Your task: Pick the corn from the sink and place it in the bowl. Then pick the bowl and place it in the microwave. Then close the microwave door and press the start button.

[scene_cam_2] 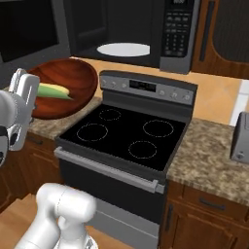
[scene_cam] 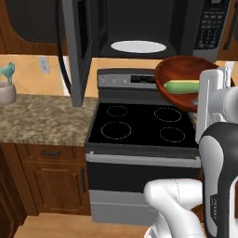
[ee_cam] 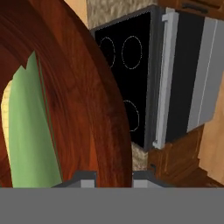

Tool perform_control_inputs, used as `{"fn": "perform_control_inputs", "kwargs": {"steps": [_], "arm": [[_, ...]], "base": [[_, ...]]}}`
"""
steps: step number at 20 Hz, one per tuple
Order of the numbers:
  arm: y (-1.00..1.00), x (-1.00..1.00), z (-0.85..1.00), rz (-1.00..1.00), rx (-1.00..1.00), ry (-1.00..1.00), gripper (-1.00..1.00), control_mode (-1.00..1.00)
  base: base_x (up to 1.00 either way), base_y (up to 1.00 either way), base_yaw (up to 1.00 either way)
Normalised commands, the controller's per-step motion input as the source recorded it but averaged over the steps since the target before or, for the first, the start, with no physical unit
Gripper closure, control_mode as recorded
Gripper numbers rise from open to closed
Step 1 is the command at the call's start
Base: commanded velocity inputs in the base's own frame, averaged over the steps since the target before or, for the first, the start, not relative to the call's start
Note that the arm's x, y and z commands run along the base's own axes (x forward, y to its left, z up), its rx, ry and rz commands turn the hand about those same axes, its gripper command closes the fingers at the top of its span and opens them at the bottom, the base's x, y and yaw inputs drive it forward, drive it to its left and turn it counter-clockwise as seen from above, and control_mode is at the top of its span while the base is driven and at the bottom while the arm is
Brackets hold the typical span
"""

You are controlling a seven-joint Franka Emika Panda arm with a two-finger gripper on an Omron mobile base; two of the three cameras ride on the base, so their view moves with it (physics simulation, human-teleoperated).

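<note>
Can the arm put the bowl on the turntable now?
Probably yes: the microwave door stands open, the turntable is bare, and the gripper holds the bowl with the corn just below the opening.

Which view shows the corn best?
Right base view: the corn lies in the bowl, its left end covered by the gripper. Left base view: the arm covers its right end. Hand view: only a close, cropped stretch of husk.

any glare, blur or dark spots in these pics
Left base view: the microwave cavity is dark, its turntable bright. Right base view: soft, slightly blurry render, faint sheen on the bowl. Hand view: the bowl rim looms large beside the corn.
</note>
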Motion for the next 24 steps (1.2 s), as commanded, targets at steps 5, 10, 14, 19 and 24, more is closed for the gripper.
{"fn": "perform_control_inputs", "kwargs": {"steps": [5,10,14,19,24], "arm": [[0.00,0.00,0.00,0.00,0.00,0.00,1.00,1.00],[0.00,0.00,0.00,0.00,0.00,0.00,1.00,1.00],[0.00,0.00,0.00,0.00,0.00,0.00,1.00,1.00],[0.00,0.00,0.00,0.00,0.00,0.00,1.00,1.00],[0.00,0.00,0.06,0.01,0.00,0.00,1.00,-1.00]], "base": [[0.78,-0.26,0.19],[0.73,-0.02,0.22],[0.17,-0.19,0.28],[0.00,-0.07,0.27],[0.00,0.00,0.10]]}}
